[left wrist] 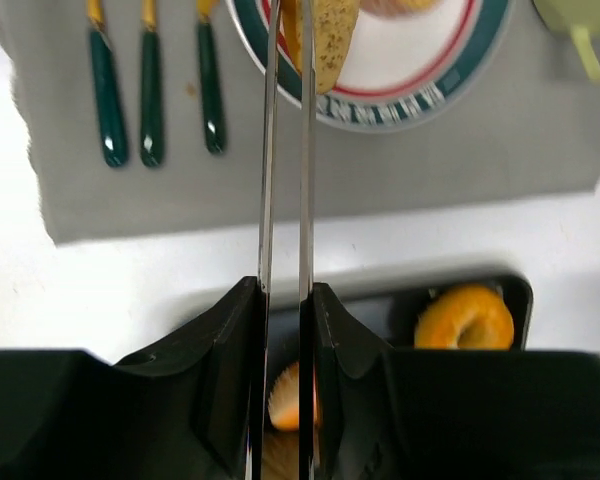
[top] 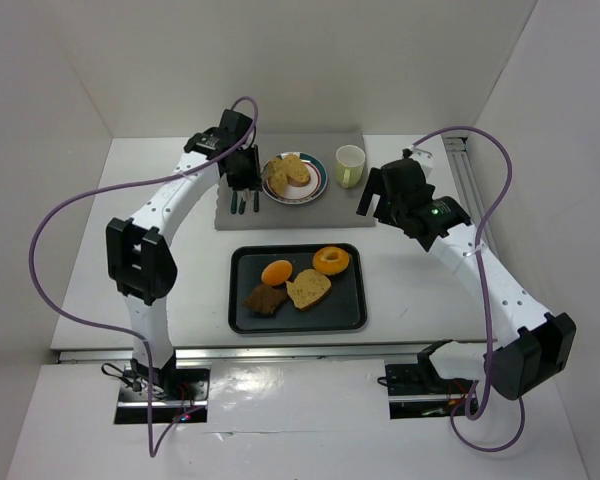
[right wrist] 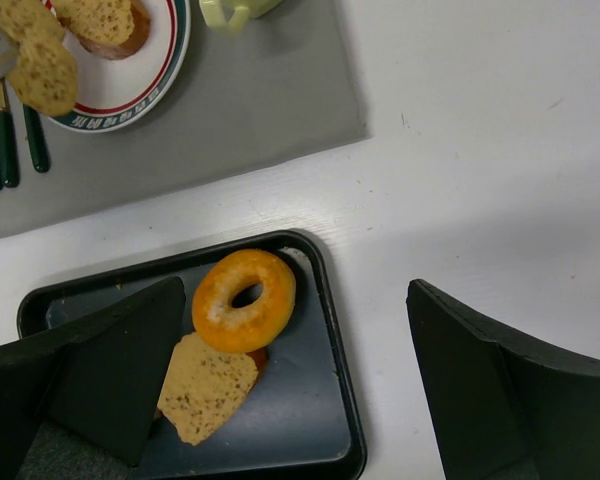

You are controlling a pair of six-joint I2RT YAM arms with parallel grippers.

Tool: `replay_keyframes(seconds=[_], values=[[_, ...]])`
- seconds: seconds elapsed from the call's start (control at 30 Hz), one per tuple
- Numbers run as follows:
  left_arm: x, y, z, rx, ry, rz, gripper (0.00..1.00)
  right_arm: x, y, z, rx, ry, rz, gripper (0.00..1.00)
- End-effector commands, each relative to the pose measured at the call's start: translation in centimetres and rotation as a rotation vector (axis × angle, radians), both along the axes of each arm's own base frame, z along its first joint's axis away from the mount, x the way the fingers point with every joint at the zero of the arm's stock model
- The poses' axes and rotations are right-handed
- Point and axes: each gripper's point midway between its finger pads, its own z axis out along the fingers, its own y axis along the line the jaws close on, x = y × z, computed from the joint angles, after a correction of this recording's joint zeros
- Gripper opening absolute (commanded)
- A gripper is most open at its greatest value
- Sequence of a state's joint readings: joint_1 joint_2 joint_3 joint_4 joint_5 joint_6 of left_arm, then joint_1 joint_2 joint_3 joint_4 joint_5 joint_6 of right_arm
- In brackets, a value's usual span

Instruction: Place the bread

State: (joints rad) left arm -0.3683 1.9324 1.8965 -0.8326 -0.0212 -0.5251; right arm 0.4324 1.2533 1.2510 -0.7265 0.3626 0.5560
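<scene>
Now, left hand [left wrist: 287, 30] clamped on metal tongs holding bread slice [left wrist: 335, 40] at plate [left wrist: 420, 100] edge, right hand [top: 378, 195] apart.

Bread [left wrist: 332, 40], plate [left wrist: 420, 88] and cup [left wrist: 580, 20] run off the left wrist view's top edge; a finger [right wrist: 110, 370] hides part of the tray [right wrist: 300, 400].

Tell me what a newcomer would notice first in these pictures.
The left gripper holds metal tongs that pinch a speckled bread slice over the rim of the teal-rimmed plate on the grey mat. Nearer the arms, a black tray holds a glazed doughnut and another bread slice.
</scene>
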Motion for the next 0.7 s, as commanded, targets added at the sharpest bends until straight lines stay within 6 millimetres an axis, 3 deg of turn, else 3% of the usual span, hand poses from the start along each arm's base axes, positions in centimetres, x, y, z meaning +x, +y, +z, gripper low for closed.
replay_keyframes(seconds=[0.0,0.03,0.17,0.2,0.33,0.5,0.57,0.63,0.67], values=[[3.6,0.4,2.0,-0.048,-0.087,0.065,0.0,0.4,0.2,1.0,0.005,-0.029,0.0,0.99],[3.8,0.3,0.8,-0.039,-0.065,0.066,0.02,0.6,0.0,0.7,0.001,-0.021,-0.009,0.99],[4.2,0.4,0.7,-0.042,-0.06,0.047,0.25,0.7,0.0,0.3,-0.01,-0.012,-0.003,0.99],[4.2,0.4,0.7,-0.042,-0.06,0.047,0.38,0.7,0.0,0.3,-0.011,-0.012,-0.003,0.99],[3.4,0.2,2.3,-0.049,-0.095,0.03,0.54,0.6,0.1,-0.1,-0.009,-0.002,0.003,0.99],[2.3,0.9,5.8,-0.028,-0.176,0.036,0.55,0.4,0.5,-0.5,0.008,0.013,0.014,0.99],[1.3,0.7,6.8,-0.013,-0.202,0.021,0.55,0.3,0.6,-0.2,0.025,0.007,0.014,0.99],[-0.1,1.5,9.4,0.004,-0.265,0.024,0.55,0.2,0.6,0.1,0.029,-0.002,0.014,0.99],[-1.4,1.0,9.2,0.019,-0.256,0.007,0.55,0.2,0.6,0.1,0.029,-0.002,0.014,0.99]])
